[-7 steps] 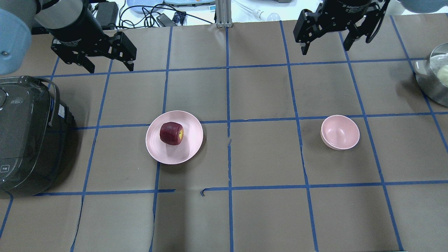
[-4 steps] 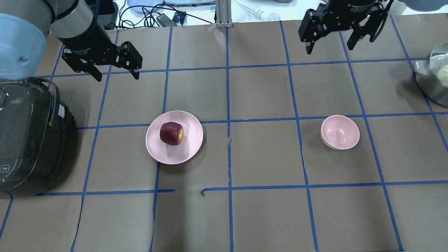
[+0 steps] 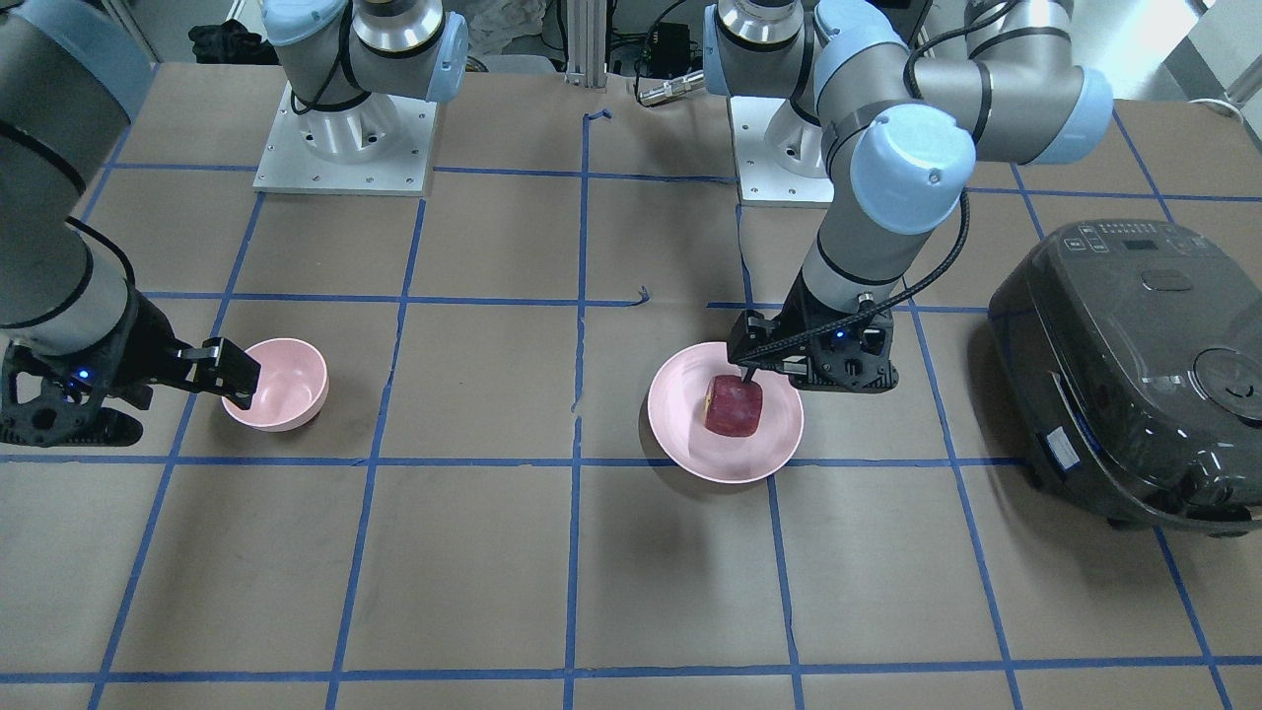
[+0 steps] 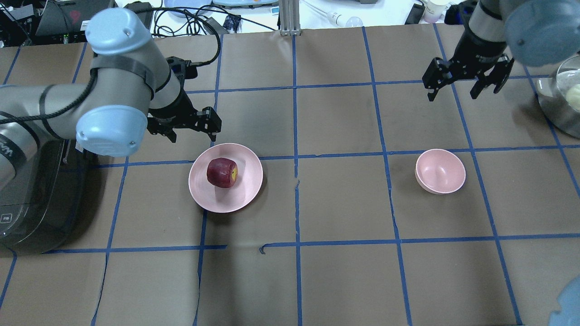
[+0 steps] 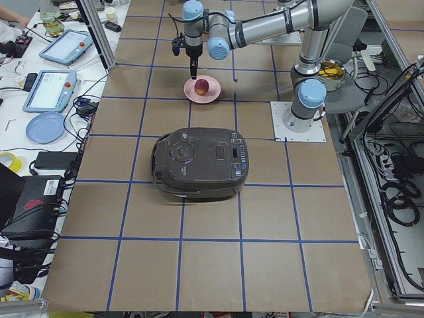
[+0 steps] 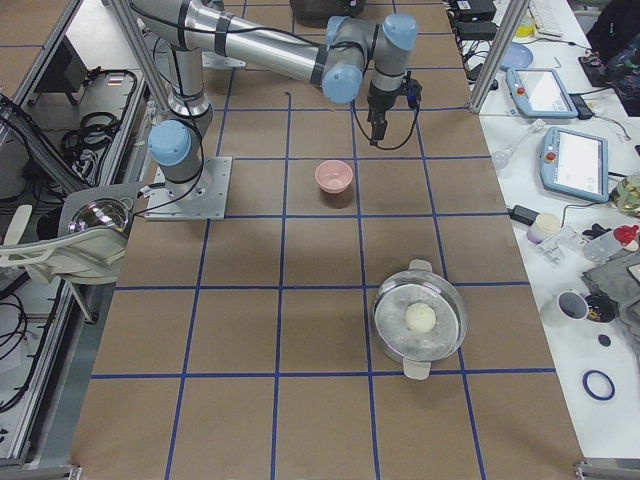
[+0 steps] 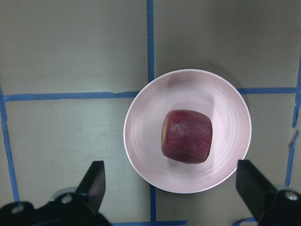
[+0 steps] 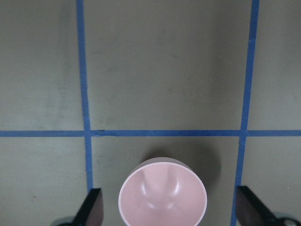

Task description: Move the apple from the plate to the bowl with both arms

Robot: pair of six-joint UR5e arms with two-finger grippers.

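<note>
The dark red apple [image 4: 222, 172] lies on the pale pink plate [image 4: 226, 201], left of the table's middle. My left gripper [image 4: 191, 134] is open and empty. It hangs just past the plate's far left rim. In the left wrist view the apple [image 7: 186, 136] and the plate [image 7: 141, 136] sit between the open fingers [image 7: 96, 181]. The small pink bowl [image 4: 440, 171] stands empty on the right. My right gripper [image 4: 453, 95] is open and empty, beyond the bowl on its far side. The bowl [image 8: 162, 200] shows at the bottom of the right wrist view.
A dark rice cooker [image 4: 31, 194] stands at the table's left end, close to my left arm. A metal pot [image 4: 562, 104] holding a pale ball sits at the far right edge. Blue tape lines divide the brown table cover into squares.
My left gripper has moved down toward the plate's far rim. My right gripper has moved right and nearer, toward the bowl. Both stay open. Apple, plate and bowl have not moved.
</note>
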